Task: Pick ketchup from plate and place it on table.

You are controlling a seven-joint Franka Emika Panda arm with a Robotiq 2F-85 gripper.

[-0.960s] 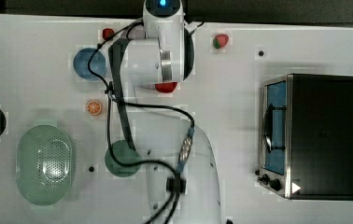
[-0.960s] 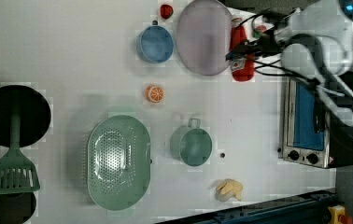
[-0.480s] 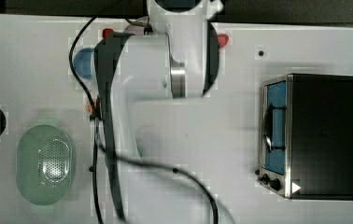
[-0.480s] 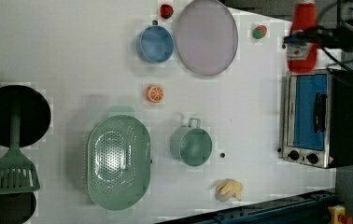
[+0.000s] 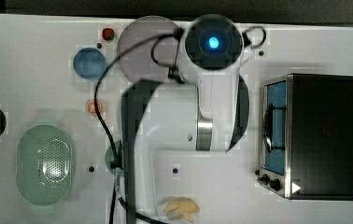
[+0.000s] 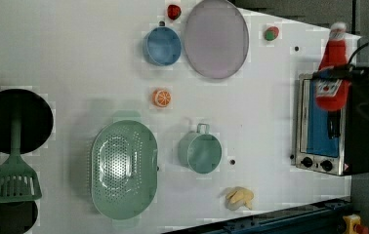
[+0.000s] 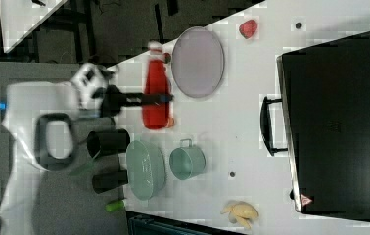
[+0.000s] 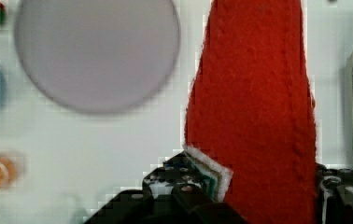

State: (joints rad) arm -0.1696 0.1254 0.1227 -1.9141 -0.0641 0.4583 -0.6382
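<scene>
The pick is done, by my reading, and the placing is what remains: the ketchup bottle [image 6: 333,78] is off the plate [image 6: 216,39], which lies bare on the worktop [image 6: 75,58], and the bottle hangs in the air clamped at its labelled middle by the pincer [image 7: 166,98]. In the left view it shows in front of the toaster oven [image 6: 326,126], well apart from the plate; in the right view it hangs just beside the plate's edge, cap toward the far rim of the worktop. The wrist view has the red body [image 8: 254,112] rising between the dark fingers [image 8: 174,186], with the plate off to one side. Still to do: carry it over a free patch of worktop, lower it and let go. Against the frames from a second ago, the bottle has left the plate's rim, where it lay under the pincer, and has risen and swung toward the toaster oven side; half a second ago it sat higher in the left view. The blue bowl [image 6: 161,46], strawberry [image 6: 271,33], orange slice [image 6: 162,98], green mug [image 6: 200,151] and colander [image 6: 123,168] lie where they did.
</scene>
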